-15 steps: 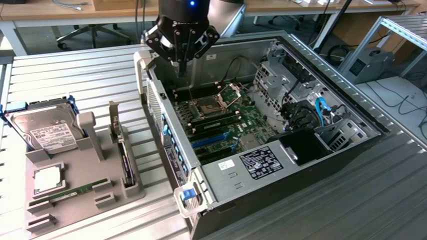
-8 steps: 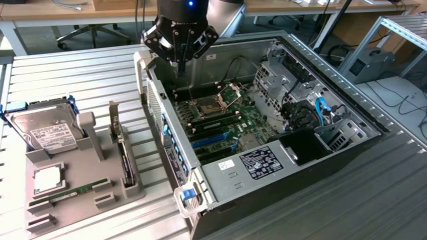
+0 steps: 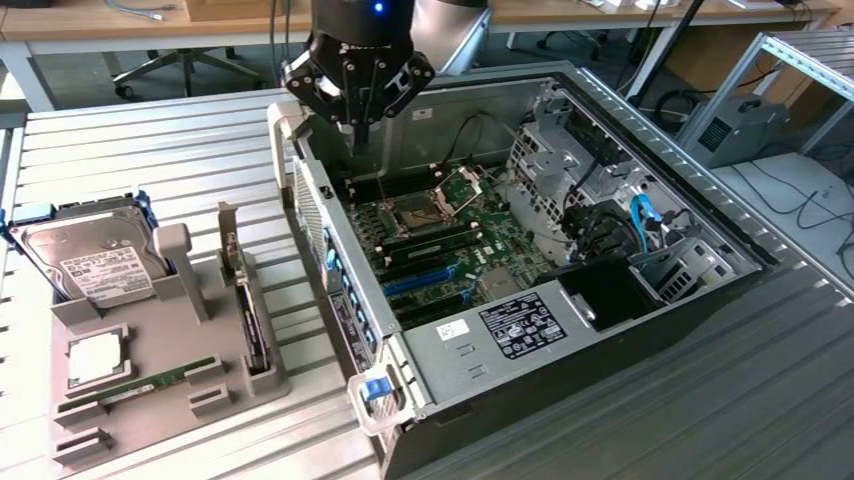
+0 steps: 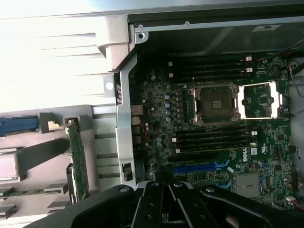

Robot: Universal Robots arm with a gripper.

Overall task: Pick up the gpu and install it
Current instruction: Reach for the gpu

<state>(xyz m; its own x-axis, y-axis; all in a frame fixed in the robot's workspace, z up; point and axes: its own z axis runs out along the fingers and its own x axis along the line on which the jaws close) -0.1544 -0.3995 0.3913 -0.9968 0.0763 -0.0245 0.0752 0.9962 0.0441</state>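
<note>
Gripper (image 3: 360, 135) hangs over the rear edge of the case (image 3: 454, 350), fingers clenched tight and carrying nothing. The gpu (image 3: 243, 300) is not in hand: it stands on edge in the grey holder (image 3: 147, 335) on the exterior view's left, well apart from the gripper, silver bracket end pointing up and away, green back showing in the wrist view.

So the pick is the step in hand, and it is barely begun. To do it well, I'd say those fingers must spread before they come near the card, line up with its long top edge, and pinch across the two thin faces, clear of the bracket. A straight lift out of the holder's slot looks safest, since any tilt could jam the card against the slot walls. The hard drive (image 3: 94, 262) sits near by, so watch that side.

The count: one gpu, one hard drive, one RAM stick (image 3: 134, 385), one square chip (image 3: 96, 358), all on one holder. One open case, one motherboard (image 3: 494, 250) with one blue slot (image 3: 420, 278) as far as I can tell
</note>
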